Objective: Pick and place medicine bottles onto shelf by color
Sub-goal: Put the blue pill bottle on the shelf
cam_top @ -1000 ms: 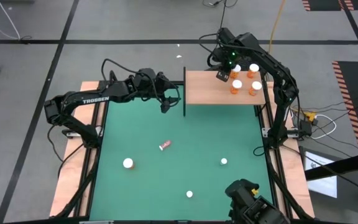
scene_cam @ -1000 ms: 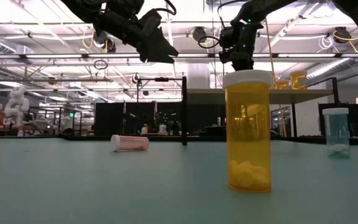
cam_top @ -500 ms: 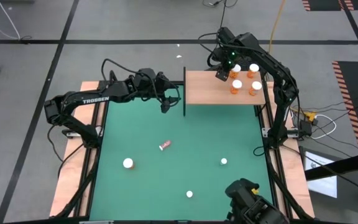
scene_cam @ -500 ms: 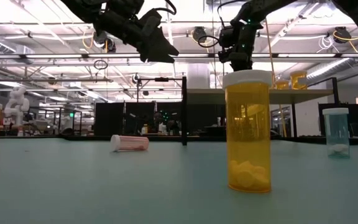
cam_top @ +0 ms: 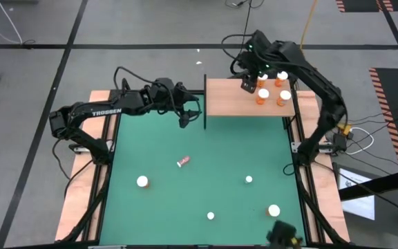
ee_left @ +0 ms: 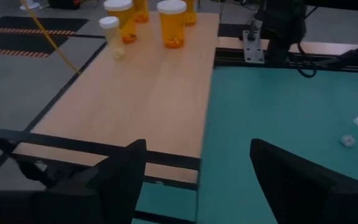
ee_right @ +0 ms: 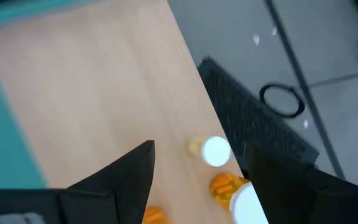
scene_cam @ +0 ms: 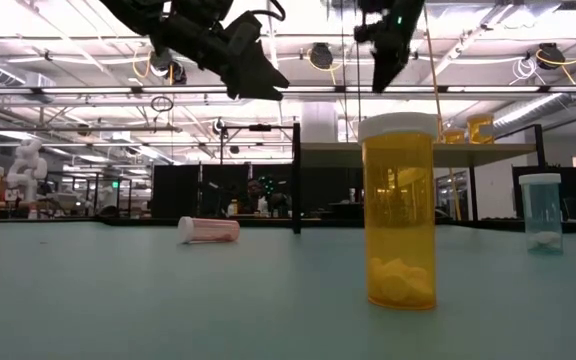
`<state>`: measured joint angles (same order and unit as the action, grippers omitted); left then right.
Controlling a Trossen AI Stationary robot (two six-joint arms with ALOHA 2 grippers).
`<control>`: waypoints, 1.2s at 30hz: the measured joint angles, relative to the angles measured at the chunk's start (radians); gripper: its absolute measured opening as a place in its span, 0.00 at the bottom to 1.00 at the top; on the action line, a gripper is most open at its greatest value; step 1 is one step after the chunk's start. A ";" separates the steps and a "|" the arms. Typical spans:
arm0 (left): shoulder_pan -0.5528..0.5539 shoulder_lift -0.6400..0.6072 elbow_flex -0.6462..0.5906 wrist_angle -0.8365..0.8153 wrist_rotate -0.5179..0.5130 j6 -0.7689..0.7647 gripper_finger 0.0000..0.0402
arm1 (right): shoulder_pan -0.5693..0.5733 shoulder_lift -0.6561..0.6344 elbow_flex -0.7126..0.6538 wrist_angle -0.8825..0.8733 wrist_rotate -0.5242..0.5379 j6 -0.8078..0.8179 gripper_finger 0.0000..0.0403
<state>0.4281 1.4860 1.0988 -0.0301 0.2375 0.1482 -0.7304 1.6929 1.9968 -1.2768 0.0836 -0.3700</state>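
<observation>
- My left arm [cam_top: 109, 107] is dark, jointed, with white "TROSSEN" lettering along one link.
- Black cables loop over my left tool [cam_top: 184, 117].
- My right arm [cam_top: 316, 76] is dark, with a green light near its tool [cam_top: 249, 84].

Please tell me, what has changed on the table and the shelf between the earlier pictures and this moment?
The right gripper has opened its fingers, let go of a small bottle on the shelf, and risen above it. A dark object has drawn back toward the near edge, uncovering a white-capped bottle on the green mat. The left gripper, open, stays by the black post; the other bottles have not moved.
</observation>
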 joint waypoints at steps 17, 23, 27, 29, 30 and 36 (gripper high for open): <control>-0.151 0.000 0.000 -0.051 -0.001 -0.010 0.71 | 0.373 -0.257 0.000 -0.021 0.127 0.300 0.60; -0.212 -0.010 0.000 -0.062 -0.003 -0.020 0.71 | 0.560 -0.262 -0.010 -0.056 0.129 0.426 0.60; -0.253 -0.035 0.001 -0.095 -0.004 -0.022 0.71 | 0.681 -0.267 -0.088 -0.019 0.155 0.486 0.60; -0.278 -0.049 0.001 -0.100 -0.023 -0.023 0.71 | 0.738 -0.270 -0.149 0.014 0.181 0.508 0.60; -0.290 -0.059 0.002 -0.115 -0.039 -0.024 0.71 | 0.763 -0.275 -0.184 0.031 0.190 0.518 0.60; -0.373 -0.088 0.001 -0.205 -0.126 -0.053 0.71 | 0.883 -0.280 -0.410 0.149 0.204 0.603 0.60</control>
<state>0.0554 1.3980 1.0996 -0.2354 0.1113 0.0955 0.1528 1.4128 1.5865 -1.1281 0.2877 0.2334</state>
